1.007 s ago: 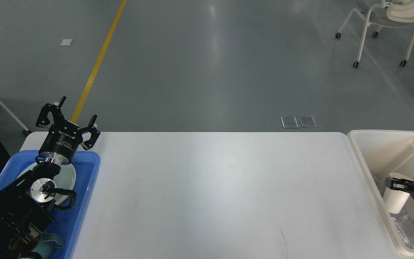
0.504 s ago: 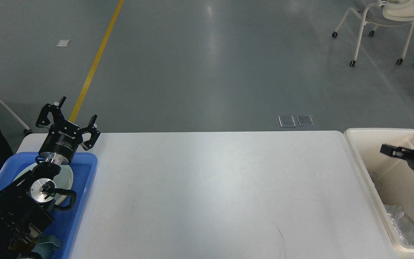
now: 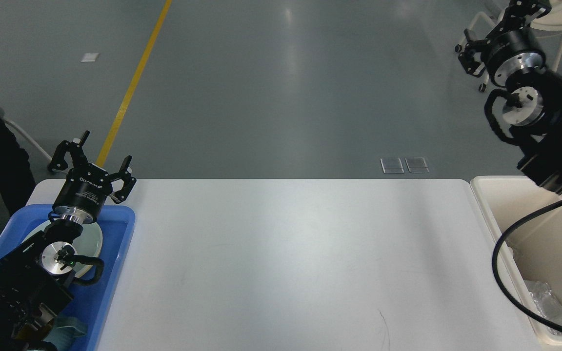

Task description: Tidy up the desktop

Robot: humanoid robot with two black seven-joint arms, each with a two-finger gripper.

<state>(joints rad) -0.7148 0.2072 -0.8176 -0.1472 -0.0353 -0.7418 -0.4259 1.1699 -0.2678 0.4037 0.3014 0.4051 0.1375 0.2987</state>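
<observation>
Left fingers (image 3: 93, 161) spread wide, holding nothing, poised above far rim of blue tray (image 3: 115, 263) at left end of surface (image 3: 300, 263). Pale round plate (image 3: 93, 239) in tray, partly hidden under left arm. Right fingers (image 3: 503, 27) spread, holding nothing, raised high at top right, well clear of surface, against white chair (image 3: 561, 19). Cream bin (image 3: 500, 234) just beside right edge of surface; crumpled clear plastic (image 3: 549, 304) at bin bottom. White surface fills centre, wide, matte. Yellow floor line (image 3: 134, 78) beyond.
</observation>
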